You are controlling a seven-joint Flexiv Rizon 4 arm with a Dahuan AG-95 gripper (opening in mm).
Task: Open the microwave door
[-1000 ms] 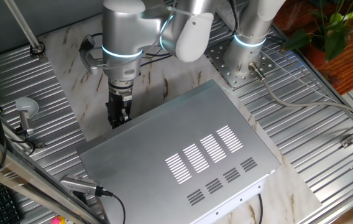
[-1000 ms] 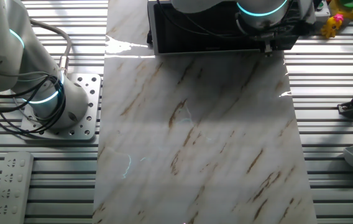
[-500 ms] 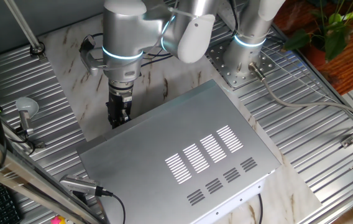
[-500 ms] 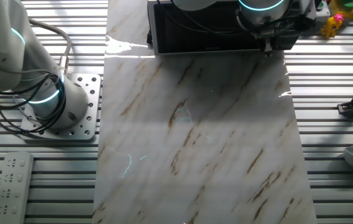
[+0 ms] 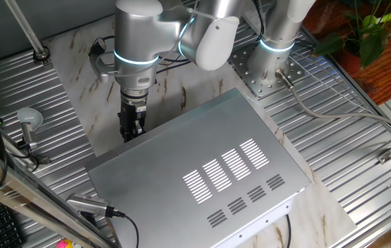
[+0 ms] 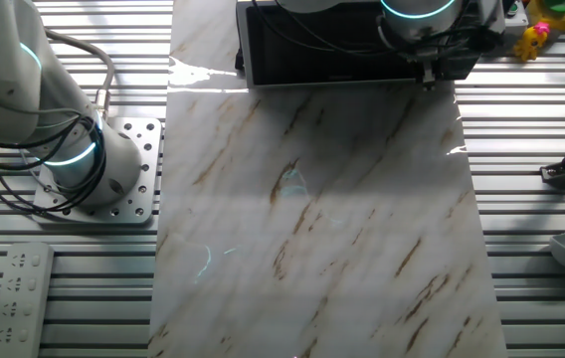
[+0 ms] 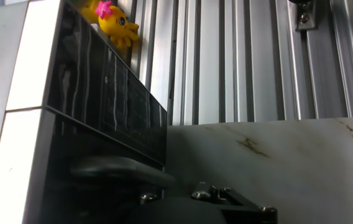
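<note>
Microwave (image 5: 209,172) sits on marble bench (image 6: 332,229), vent slots up. Door (image 6: 312,55) on its front looks closed: dark glossy face flush with the body in hand view. Claw (image 5: 131,127) hangs just beside the door's front edge near one corner; finger spacing hidden, cannot tell wide or narrow, nor whether it touches. Risks: fingers slip off the smooth panel without catching an edge; pulling could drag the whole box across the slick bench. Yellow toy (image 7: 111,22) lies beyond.

Silver-grey arm (image 5: 140,34) with glowing cyan joint rings, black fingers (image 5: 132,122).
</note>
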